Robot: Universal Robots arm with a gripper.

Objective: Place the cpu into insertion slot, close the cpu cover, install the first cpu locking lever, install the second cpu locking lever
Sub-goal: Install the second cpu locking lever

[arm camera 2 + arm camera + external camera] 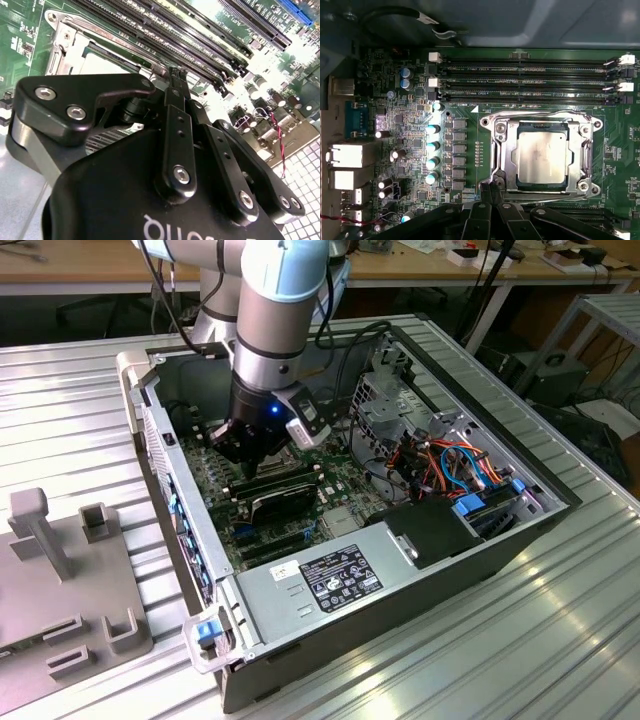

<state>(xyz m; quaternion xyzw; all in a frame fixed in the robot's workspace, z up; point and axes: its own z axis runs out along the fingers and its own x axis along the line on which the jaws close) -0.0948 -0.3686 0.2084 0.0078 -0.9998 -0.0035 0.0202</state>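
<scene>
On the exterior view's left, a grey fixture plate (70,590) with upright blocks is seen lying on the ribbed metal worktop (480,660). Beside it, toward the exterior view's right, an open computer case (250,640) is laid on its side. Inside the case a green circuit board (215,490) is held, with long black card slots (275,502) on it; a silver power supply box (340,580) is set along the near wall, and a bundle of orange, red and blue cables (460,465) is packed in the compartment at the far right of that view.

The arm (280,310) is lowered into the case, and the end effector (250,445) is placed just above the board.

In the first wrist view, the insertion slot (500,145) is seen mounted on the board, below four long memory slots (530,82). The cpu (541,156) is seated flat inside the slot, its silvery top plate showing through the window of the cpu cover (577,155), which is laid down over it. The end effector (490,189) is seen with its fingers (484,192) brought together to a narrow tip, right at the slot's rim near one corner; whether anything thin is pinched between them cannot be told. In the second wrist view the same pressed-together fingers (178,82) are pointed at the edge of the slot (65,45).
</scene>
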